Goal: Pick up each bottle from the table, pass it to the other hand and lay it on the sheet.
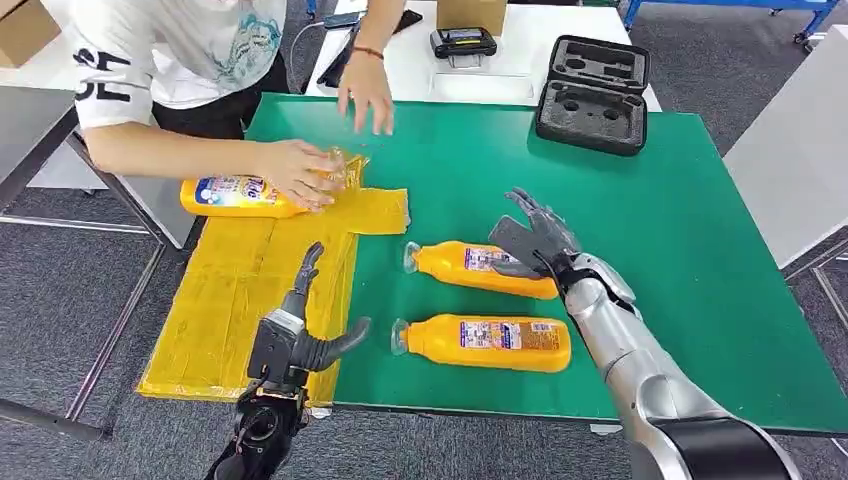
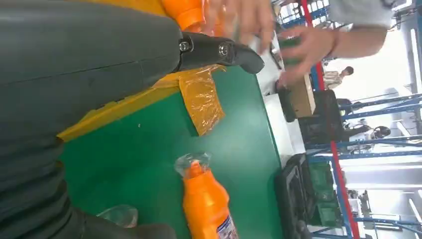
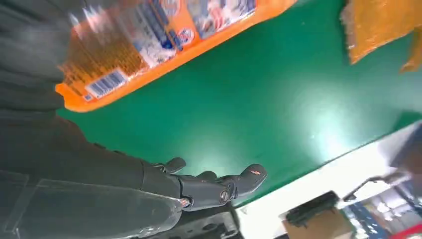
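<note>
Two orange bottles lie on the green table (image 1: 680, 220): the far bottle (image 1: 480, 268) and the near bottle (image 1: 487, 342), clear caps pointing toward the yellow sheet (image 1: 240, 290). My right hand (image 1: 535, 242) hovers open at the far bottle's base end (image 3: 149, 45), fingers (image 3: 219, 186) spread and holding nothing. Over the sheet's near edge my left hand (image 1: 300, 335) is open and empty, thumb (image 2: 219, 50) stretched out. The far bottle's capped neck (image 2: 204, 199) lies beyond it. A person's hand (image 1: 300, 172) holds a third bottle (image 1: 235, 195) at the sheet's far end.
A black foam-lined case (image 1: 592, 92) sits at the table's far edge. A white table (image 1: 480, 60) behind it carries a small black device (image 1: 462, 42) and a cardboard box (image 1: 470, 12). The person's other hand (image 1: 368, 95) hangs over the green table.
</note>
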Robot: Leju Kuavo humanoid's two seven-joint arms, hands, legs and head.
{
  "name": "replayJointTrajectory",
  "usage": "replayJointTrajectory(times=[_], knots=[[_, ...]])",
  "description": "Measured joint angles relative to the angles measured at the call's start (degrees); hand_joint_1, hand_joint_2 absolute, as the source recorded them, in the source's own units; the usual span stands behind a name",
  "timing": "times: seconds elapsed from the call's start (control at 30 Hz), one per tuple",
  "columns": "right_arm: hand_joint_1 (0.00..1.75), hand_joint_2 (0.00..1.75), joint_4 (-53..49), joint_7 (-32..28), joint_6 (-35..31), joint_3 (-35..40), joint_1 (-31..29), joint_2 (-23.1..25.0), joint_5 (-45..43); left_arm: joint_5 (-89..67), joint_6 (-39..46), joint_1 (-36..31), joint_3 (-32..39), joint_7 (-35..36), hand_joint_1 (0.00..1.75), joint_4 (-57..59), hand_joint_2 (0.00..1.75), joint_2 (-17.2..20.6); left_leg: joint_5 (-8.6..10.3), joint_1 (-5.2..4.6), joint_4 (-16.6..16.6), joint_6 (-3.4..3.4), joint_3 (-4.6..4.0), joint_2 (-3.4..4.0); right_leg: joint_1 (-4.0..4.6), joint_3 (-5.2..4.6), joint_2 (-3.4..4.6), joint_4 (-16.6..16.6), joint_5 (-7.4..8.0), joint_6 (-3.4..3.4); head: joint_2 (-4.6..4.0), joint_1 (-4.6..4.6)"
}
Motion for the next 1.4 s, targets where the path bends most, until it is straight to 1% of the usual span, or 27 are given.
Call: replayJointTrajectory(times=[0.23, 0.37, 0.5, 0.6, 0.83, 0.9, 1.0, 1.1, 1.23, 1.33, 1.4], knots=[[0.0, 1.75, 0.0, -0.8, 0.1, 0.0, 0.0, 0.0, -0.3, 0.0, -0.2, 0.0, 0.0, 0.2, 0.0, 0.4, 1.75, 0.0, 0.0, 0.0, 0.0, 0.0, 0.0, 0.0, 0.01, 0.0, 0.0, 0.0, 0.0, 0.0, 0.0, 0.0], [0.0, 1.75, -1.9, -3.2, 1.8, 0.1, 0.4, 0.3, -2.9, -0.5, -0.2, 0.4, 0.7, 0.2, 0.0, 0.4, 1.75, -0.1, 0.0, 0.01, 0.0, 0.0, 0.0, 0.0, 0.02, -0.01, 0.02, 0.0, 0.0, 0.0, 0.0, 0.02], [0.0, 1.75, -8.0, -2.4, 4.0, 2.1, 2.7, 1.0, -4.2, -0.8, 0.6, 1.6, 1.5, -0.2, 0.0, 0.2, 1.75, -0.3, -0.01, 0.05, 0.0, -0.01, 0.0, 0.01, 0.04, -0.02, 0.01, 0.0, -0.01, -0.01, 0.0, 0.0], [0.0, 1.75, -14.0, -0.7, 4.1, 4.6, 6.1, 1.4, -4.9, -0.8, 1.0, 2.8, 2.3, -0.4, 0.0, -0.6, 1.75, -0.4, -0.03, 0.07, 0.0, -0.03, -0.01, 0.01, 0.05, -0.03, 0.0, 0.0, -0.02, -0.01, 0.0, 0.02], [0.0, 1.75, -24.4, 0.9, 3.4, 8.0, 12.1, 1.5, -6.1, -1.0, 2.1, 5.0, 3.4, -0.7, 0.0, -2.3, 1.75, -0.8, -0.05, 0.06, 0.0, -0.04, -0.03, 0.0, 0.05, -0.06, 0.01, 0.0, -0.02, -0.02, 0.0, 0.0], [0.0, 1.75, -28.6, 3.1, 1.9, 9.0, 14.6, 1.3, -5.6, -1.1, 2.6, 5.9, 3.8, -0.9, 0.0, -3.2, 1.75, -0.9, -0.05, 0.06, 0.0, -0.04, -0.03, -0.01, 0.05, -0.07, -0.01, 0.0, -0.03, -0.02, 0.0, 0.02], [0.0, 1.75, -35.2, 6.5, -2.0, 10.5, 19.4, 0.4, -2.5, -1.3, 3.3, 7.0, 4.2, -1.1, 0.0, -4.2, 1.75, -1.0, -0.07, 0.06, 0.0, -0.05, -0.04, -0.01, 0.05, -0.08, -0.01, 0.0, -0.04, -0.02, 0.0, 0.0], [0.0, 1.75, -41.7, 10.7, -5.4, 12.0, 24.2, -0.2, 2.0, -1.8, 4.2, 7.8, 4.6, -1.3, 0.0, -5.1, 1.75, -1.2, -0.13, 0.06, 0.0, -0.09, -0.06, -0.02, 0.05, -0.11, 0.01, 0.0, -0.06, -0.03, 0.0, -0.02], [0.0, 1.75, -47.7, 15.2, -7.7, 13.7, 28.8, -0.5, 7.3, -2.0, 5.1, 8.2, 4.9, -1.2, 0.0, -5.8, 1.75, -1.6, -0.13, 0.07, 0.0, -0.09, -0.06, -0.02, 0.06, -0.12, 0.01, 0.0, -0.08, -0.04, -0.02, 0.0], [0.0, 1.75, -53.0, 20.5, -10.5, 14.4, 33.1, -0.9, 15.7, -2.0, 5.8, 9.5, 5.2, -0.8, 0.0, -7.2, 1.75, -1.8, -0.13, 0.07, 0.0, -0.1, -0.06, -0.02, 0.06, -0.12, 0.0, 0.0, -0.1, -0.02, 0.0, 0.0], [0.0, 1.75, -56.7, 24.4, -10.8, 15.0, 36.3, -1.4, 22.2, -1.7, 5.9, 10.6, 5.3, -0.7, 0.0, -8.4, 1.75, -1.8, -0.14, 0.07, 0.0, -0.1, -0.08, -0.02, 0.05, -0.11, 0.01, 0.0, -0.16, 0.07, 0.0, 0.0]])
